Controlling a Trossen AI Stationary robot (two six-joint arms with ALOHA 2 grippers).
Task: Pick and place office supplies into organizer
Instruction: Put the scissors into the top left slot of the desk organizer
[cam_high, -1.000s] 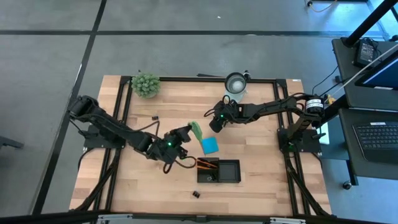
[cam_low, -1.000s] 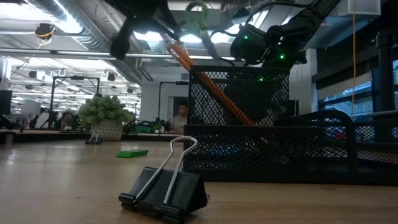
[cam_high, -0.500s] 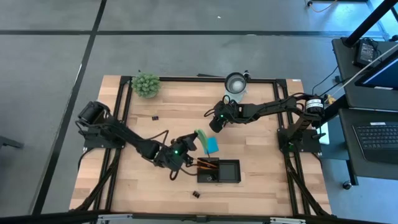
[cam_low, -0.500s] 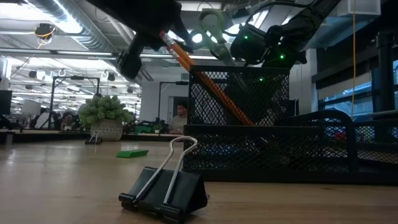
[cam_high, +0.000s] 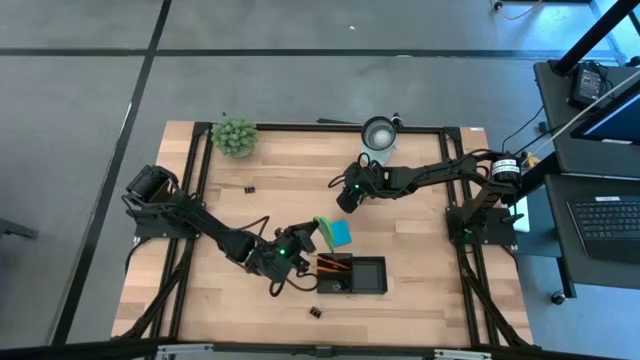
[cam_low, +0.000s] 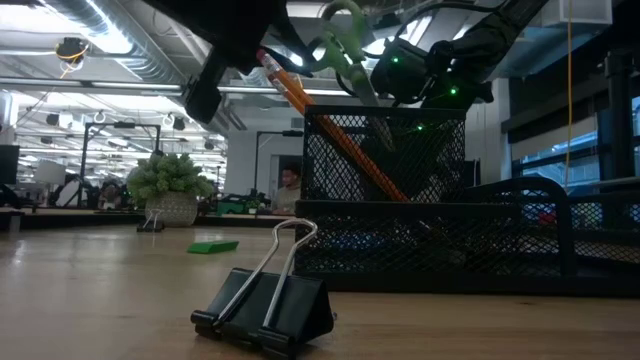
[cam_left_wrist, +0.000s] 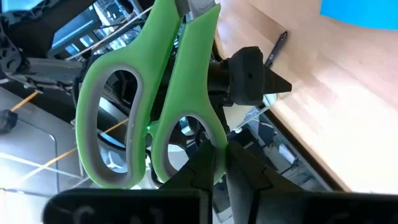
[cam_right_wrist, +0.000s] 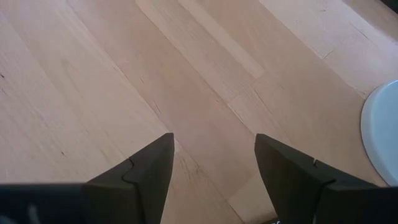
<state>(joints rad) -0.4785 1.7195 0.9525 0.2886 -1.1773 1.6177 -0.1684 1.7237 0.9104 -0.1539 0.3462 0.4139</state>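
Note:
My left gripper (cam_high: 303, 240) is shut on the green-handled scissors (cam_high: 322, 228), held in the air over the far edge of the black mesh organizer (cam_high: 372, 277). In the low view the scissors (cam_low: 342, 42) hang above the organizer's tall compartment (cam_low: 400, 160), where orange pencils (cam_low: 335, 135) lean against its rim. A blue note pad (cam_high: 339, 234) lies flat beyond the organizer. My right gripper (cam_high: 347, 197) waits open over bare wood (cam_right_wrist: 205, 112) at mid table. My left gripper pinches the outer rim of one green handle loop (cam_left_wrist: 213, 138) between its two fingers (cam_left_wrist: 200, 167). It comes at the scissors nearly level from the table's left. The scissors are lifted clear and tilted, handles (cam_low: 338, 30) up and the grey blades (cam_low: 368, 92) slanting down.
A binder clip (cam_low: 268, 304) lies near the front edge, also in the high view (cam_high: 314, 313); another small clip (cam_high: 250, 189) lies farther back. A green block (cam_low: 213, 246) lies about mid table; a fuzzy plant ball (cam_high: 234, 136) and a white cup (cam_high: 378, 132) stand toward the far edge.
My left gripper has carried the scissors toward the table's near right, closer to the organizer, and sunk a little. The scissors have stayed in its hold and now sit above the tall mesh compartment. My right arm has kept still.

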